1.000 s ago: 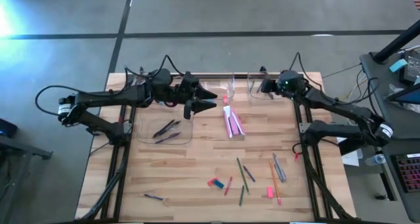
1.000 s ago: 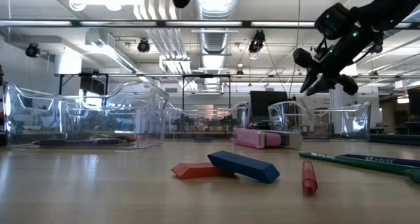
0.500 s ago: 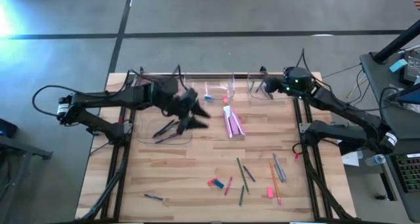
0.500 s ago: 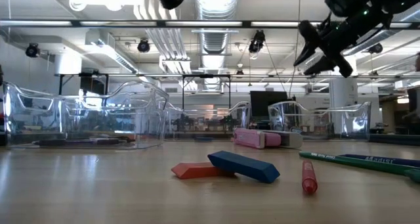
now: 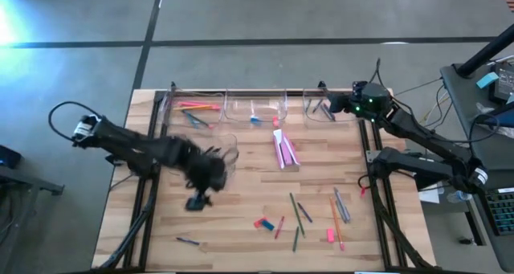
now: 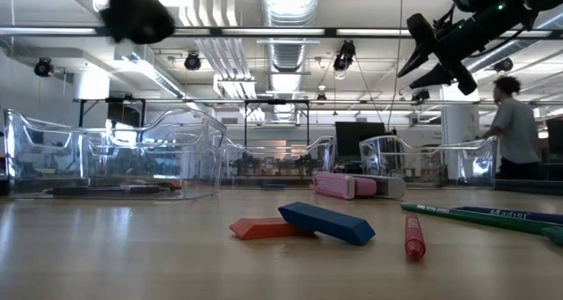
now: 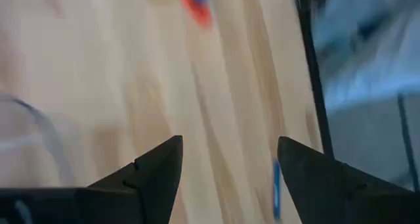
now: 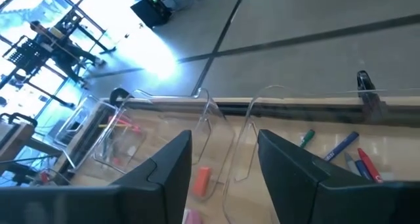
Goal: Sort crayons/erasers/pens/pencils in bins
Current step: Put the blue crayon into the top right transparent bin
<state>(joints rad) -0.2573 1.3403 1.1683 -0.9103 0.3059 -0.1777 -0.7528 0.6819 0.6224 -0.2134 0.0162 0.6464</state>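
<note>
Wooden worktop (image 5: pixel 241 190) carries the loose things at its near part; the erasers (image 5: pixel 263 223) lie there, a pink and a blue block touching, the long axis across the worktop. My left hand (image 5: pixel 198 202), open wide and empty, is nearer to them; they lie to its right. My right hand (image 5: pixel 331 105), also open, waits over the far bins (image 5: pixel 255 107). Half a second ago the left hand was farther back, beside the pens bin.

Left end effector (image 5: pixel 197 203): swung from upper centre down to lower left of the tabletop (image 5: pixel 241 202), blurred, apparently open.
Right end effector (image 5: pixel 333 105): rose slightly.
Person (image 6: pixel 516 133): newly at low view's right.
</note>
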